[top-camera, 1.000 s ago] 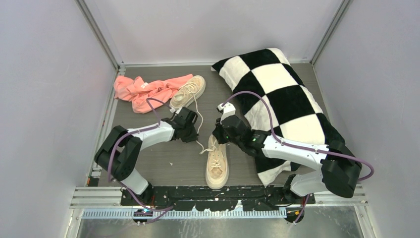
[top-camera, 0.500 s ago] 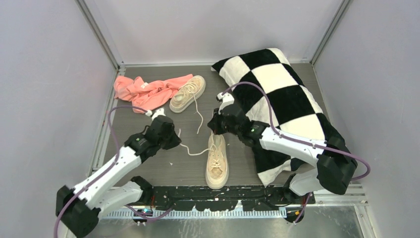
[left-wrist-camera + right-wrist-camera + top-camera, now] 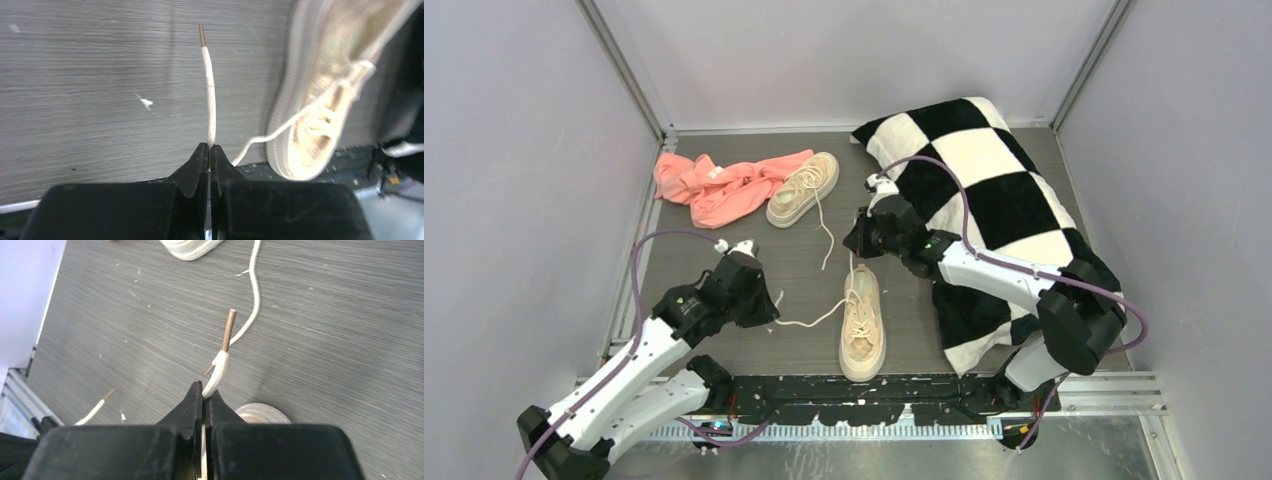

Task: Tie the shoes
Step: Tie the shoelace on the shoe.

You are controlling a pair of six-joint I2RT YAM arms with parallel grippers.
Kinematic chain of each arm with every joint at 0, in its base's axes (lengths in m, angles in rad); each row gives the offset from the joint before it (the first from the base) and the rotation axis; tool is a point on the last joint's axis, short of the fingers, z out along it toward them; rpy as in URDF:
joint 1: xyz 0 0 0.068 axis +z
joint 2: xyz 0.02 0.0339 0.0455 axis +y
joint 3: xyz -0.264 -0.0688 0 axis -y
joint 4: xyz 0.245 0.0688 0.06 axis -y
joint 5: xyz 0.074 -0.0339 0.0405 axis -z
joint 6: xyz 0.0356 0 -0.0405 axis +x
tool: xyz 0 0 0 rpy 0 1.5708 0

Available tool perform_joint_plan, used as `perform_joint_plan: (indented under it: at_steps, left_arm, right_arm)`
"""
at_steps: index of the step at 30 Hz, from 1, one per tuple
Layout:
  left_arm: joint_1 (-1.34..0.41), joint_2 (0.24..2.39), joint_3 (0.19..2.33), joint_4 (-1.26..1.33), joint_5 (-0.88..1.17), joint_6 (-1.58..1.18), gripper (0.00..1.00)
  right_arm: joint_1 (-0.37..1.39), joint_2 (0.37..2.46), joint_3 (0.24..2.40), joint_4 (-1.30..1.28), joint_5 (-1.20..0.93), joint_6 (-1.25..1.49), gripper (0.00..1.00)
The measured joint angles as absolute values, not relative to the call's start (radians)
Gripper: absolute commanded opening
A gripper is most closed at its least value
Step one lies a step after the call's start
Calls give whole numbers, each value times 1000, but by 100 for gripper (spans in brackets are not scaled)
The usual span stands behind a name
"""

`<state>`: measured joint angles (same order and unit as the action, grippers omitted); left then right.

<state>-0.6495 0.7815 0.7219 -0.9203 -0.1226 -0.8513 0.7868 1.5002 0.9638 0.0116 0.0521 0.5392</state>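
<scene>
One beige shoe (image 3: 862, 322) lies near the front edge; in the left wrist view this near shoe (image 3: 320, 100) is at the right. The other shoe (image 3: 804, 188) rests at the back, against the pink cloth. My left gripper (image 3: 764, 305) is shut on one cream lace (image 3: 809, 322) of the near shoe, left of it. In the left wrist view, the left gripper (image 3: 209, 147) pinches the lace (image 3: 210, 90), whose brown tip pokes out beyond it. My right gripper (image 3: 856, 245), just behind that shoe, is shut on its other lace. The right wrist view shows the right gripper (image 3: 204, 390) with that lace end (image 3: 220, 367) sticking out.
A pink cloth (image 3: 719, 185) lies at the back left. A black-and-white checkered pillow (image 3: 994, 200) fills the right side, under my right arm. The far shoe's loose lace (image 3: 826, 240) trails toward the middle. Walls close in three sides, and a black rail (image 3: 874, 390) runs along the front.
My left gripper shut on the lace and drew back to the near left, pulling it out sideways. The right gripper moved slightly farther back, still holding its lace.
</scene>
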Motion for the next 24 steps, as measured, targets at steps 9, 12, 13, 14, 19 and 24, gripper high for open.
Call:
perform_joint_plan:
  at_steps: [9,12,13,14,19,24]
  left_arm:
    - [-714,688,800,-857,67,-767,0]
    - [-746,729,830,-825,94,-751,0]
    - [-760,744,838,-817,99,-749,0]
    - [-773,760,847,-807,99,-746,1]
    - [-815,867,893,-730,110,-715,1]
    - [-819,1003,947,-602,140,-677,1]
  right_arm:
    - [913,1724,1184,31,-117,541,39]
    - [946,1804,1244,14,-152,557,62]
    - [947,1809,1245,1,-156,561,64]
    - [941,1807,1242,-20,-157,559,65]
    - [831,1678,1170,-68,-137,572,68]
    - [672,1384,1020,-115,-88,623,72]
